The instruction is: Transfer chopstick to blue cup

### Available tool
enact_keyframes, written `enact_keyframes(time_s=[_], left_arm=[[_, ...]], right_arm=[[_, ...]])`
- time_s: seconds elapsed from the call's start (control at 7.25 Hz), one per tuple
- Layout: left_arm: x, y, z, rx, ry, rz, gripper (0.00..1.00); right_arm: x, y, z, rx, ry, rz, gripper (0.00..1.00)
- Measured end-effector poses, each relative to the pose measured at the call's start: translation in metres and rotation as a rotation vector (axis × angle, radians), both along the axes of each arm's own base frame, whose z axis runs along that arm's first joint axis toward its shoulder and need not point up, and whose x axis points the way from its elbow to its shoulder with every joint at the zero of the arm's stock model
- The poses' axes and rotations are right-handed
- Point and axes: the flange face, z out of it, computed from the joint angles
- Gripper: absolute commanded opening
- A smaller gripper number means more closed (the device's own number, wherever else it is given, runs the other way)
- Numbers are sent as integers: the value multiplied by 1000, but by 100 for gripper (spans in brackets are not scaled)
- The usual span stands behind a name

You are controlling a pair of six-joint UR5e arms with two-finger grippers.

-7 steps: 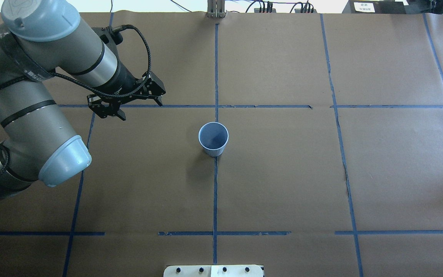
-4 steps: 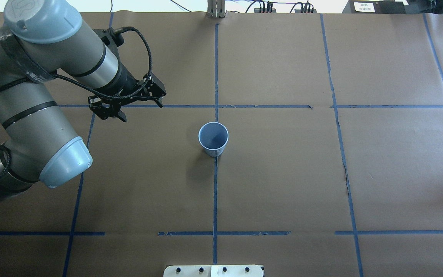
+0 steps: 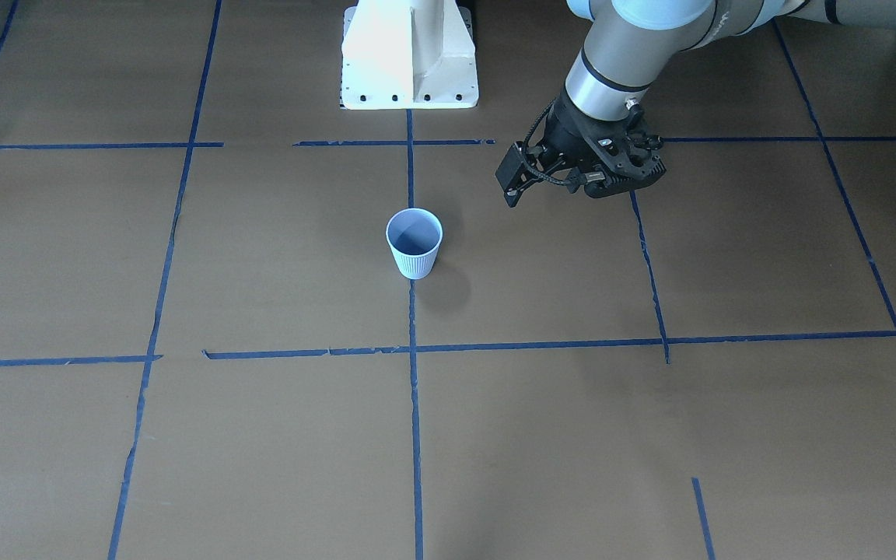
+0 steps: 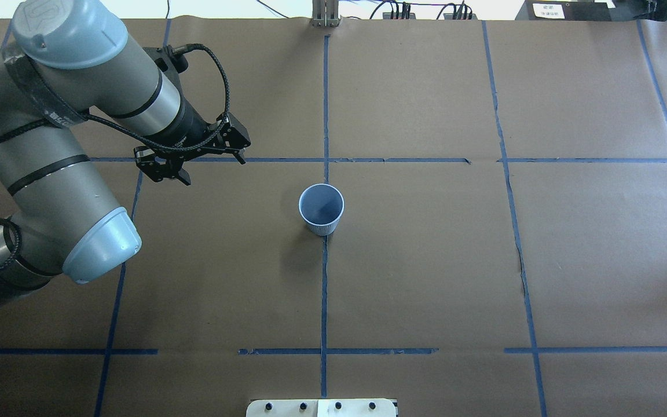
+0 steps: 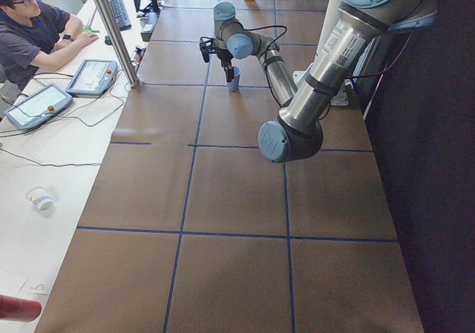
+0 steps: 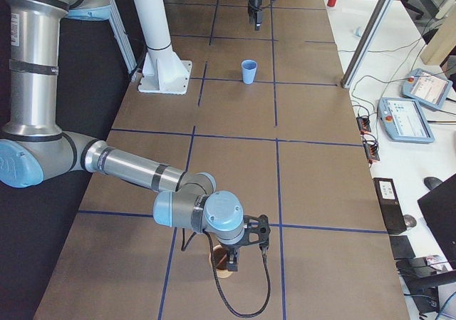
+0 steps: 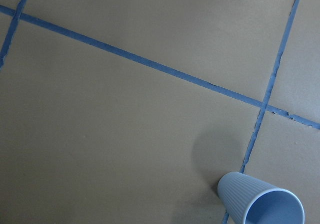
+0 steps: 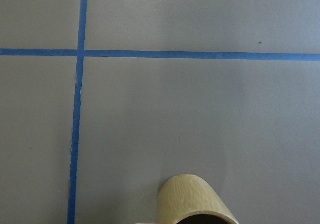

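The chopstick cannot be picked out for certain in any view; a thin line rising beside the tan cup (image 6: pixel 222 271) in the right side view may be it. The blue cup (image 4: pixel 321 209) stands upright on the middle tape line (image 4: pixel 323 289) with nothing inside, exactly where it was a second ago. The left gripper (image 4: pixel 213 169), at the cup's 10 o'clock from overhead, is spread wide and holds nothing. Over the last second its arm has only swung a little, the fingers barely shifting. So I judge the transfer has not begun on this side. Only the right side view shows the right gripper (image 6: pixel 233 261), lowered at the tan cup, well apart from the blue one. It is spread wide. Its wrist camera shows just that cup's rim at 6 o'clock, and no fingers.
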Motion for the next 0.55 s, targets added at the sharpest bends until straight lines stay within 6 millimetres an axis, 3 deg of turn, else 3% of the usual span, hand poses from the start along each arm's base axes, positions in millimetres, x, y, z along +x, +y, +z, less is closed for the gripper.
enact_keyframes(time_s=[0.14, 0.28, 0.55], left_arm=[[1, 0, 1, -1, -2, 0, 100], [1, 0, 4, -3, -5, 1, 100], [1, 2, 9, -5, -7, 2, 100]], right_arm=[[-3, 0, 3, -6, -1, -7, 99], [-6, 0, 5, -11, -1, -13, 90], [-9, 0, 8, -18, 0, -21, 35]])
